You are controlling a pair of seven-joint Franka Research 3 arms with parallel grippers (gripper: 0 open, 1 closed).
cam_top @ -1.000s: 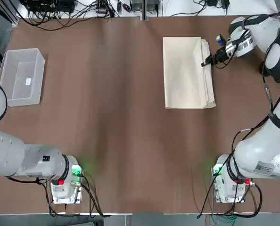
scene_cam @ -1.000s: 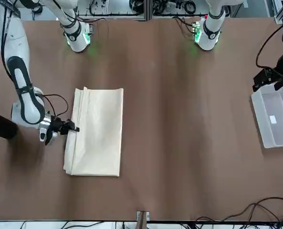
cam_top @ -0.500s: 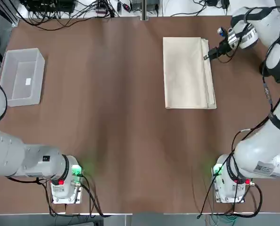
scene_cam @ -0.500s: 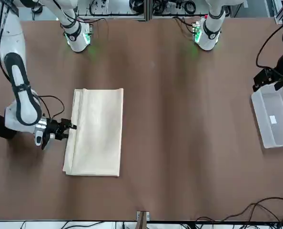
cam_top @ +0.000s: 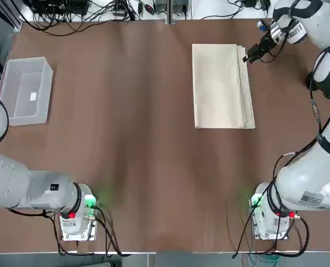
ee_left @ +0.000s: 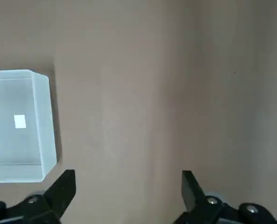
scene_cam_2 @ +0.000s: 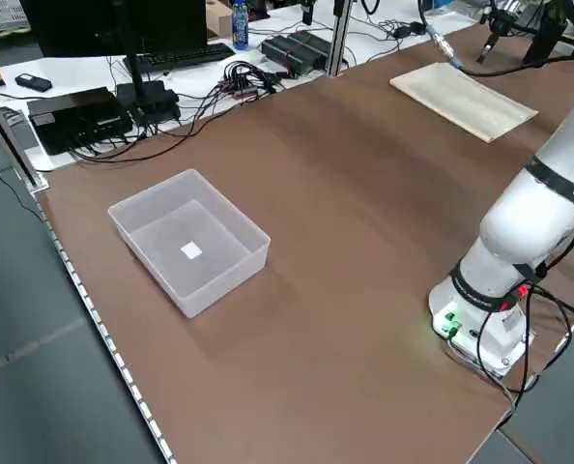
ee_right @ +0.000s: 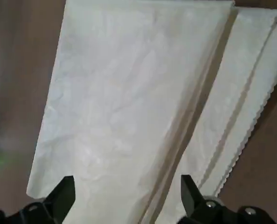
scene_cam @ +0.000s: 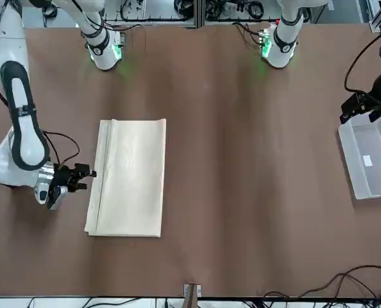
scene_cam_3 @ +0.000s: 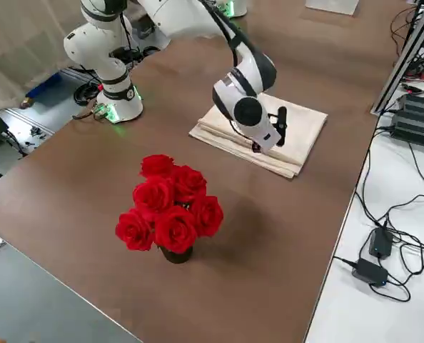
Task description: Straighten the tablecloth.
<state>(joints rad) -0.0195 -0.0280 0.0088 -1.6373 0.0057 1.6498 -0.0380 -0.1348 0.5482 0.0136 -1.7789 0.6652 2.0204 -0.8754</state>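
Top view: on a brown counter, a cream tablecloth lies folded in a long rectangle right of the middle, toward the far edge, its layered edges along the right; the right claw is at that layered side, near the far end. A clear plastic bin sits at the far left. Front view: the left claw hangs by the bin. Left side view: the bin is seen from above, a white label inside. Right side view: red flowers stand near the cloth. Left wrist view: the left claw is open, holding nothing. Right wrist view: the right claw is open above the cloth, gripping nothing.
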